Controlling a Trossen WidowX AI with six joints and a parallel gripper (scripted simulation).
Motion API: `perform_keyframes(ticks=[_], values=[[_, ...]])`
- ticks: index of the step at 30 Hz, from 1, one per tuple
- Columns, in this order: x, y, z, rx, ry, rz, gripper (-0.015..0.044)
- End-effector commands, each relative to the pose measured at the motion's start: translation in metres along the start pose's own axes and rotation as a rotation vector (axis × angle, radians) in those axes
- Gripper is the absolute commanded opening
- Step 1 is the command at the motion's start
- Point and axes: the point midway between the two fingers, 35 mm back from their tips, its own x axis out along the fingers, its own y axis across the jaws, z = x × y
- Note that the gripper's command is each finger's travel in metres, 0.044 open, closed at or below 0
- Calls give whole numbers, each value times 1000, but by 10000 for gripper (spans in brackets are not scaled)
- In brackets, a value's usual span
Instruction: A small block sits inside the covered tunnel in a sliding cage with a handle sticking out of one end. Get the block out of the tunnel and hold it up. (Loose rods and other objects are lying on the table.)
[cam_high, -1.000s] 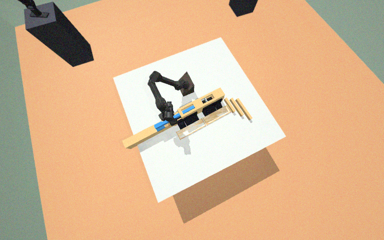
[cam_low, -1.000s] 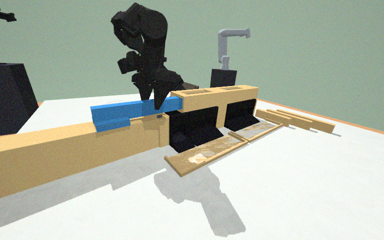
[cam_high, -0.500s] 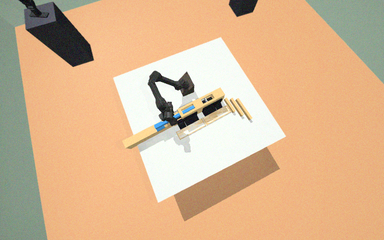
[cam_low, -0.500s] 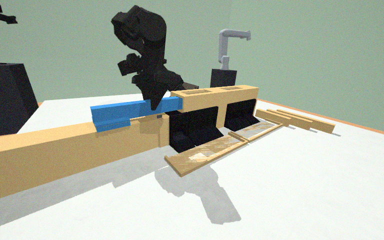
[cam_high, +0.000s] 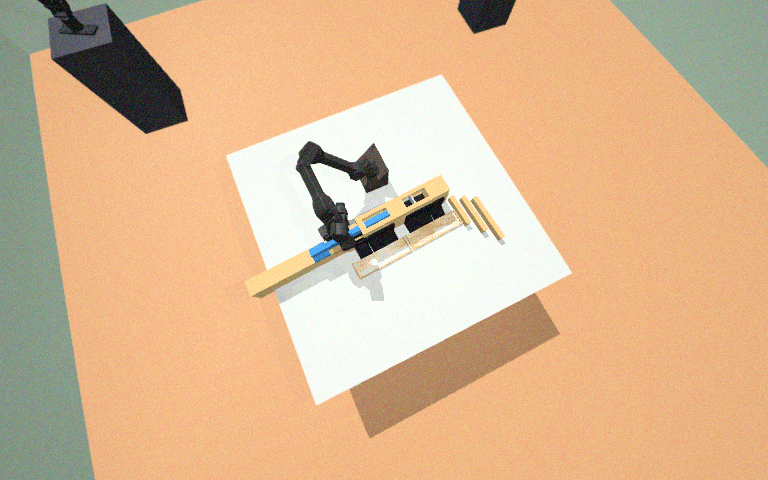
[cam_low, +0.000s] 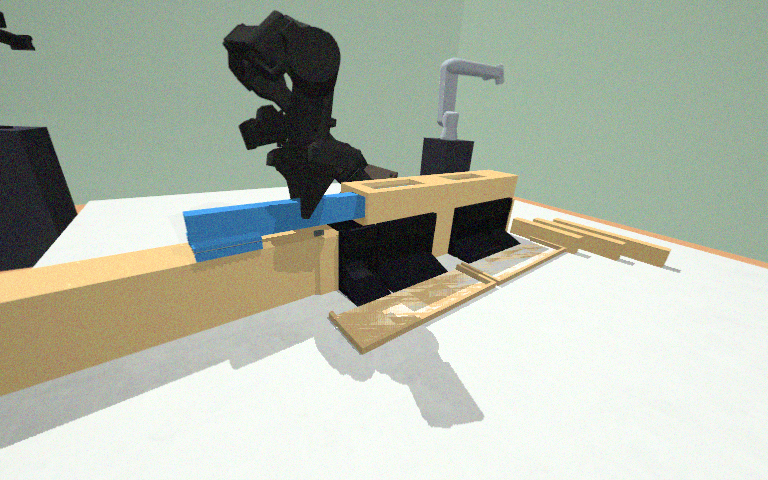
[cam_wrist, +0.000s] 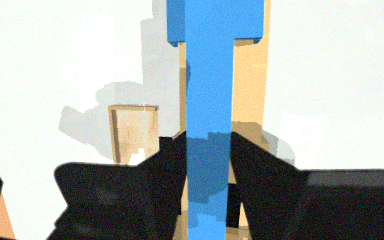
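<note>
Beyond the pincer, the blue handle runs into the covered tunnel, its far part partly hidden; the pincer's other fingertip is hidden in the exterior view; the wrist view's top edge cuts off the handle's wide end
</note>
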Motion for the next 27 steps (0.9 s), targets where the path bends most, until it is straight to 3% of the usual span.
perform_keyframes(ticks=[1,13,27], values=[[-1,2,-21,-12,25,7,0],[-5,-1,-58,-16,25,7,0],[-5,-1,-60,-16,24,7,0]])
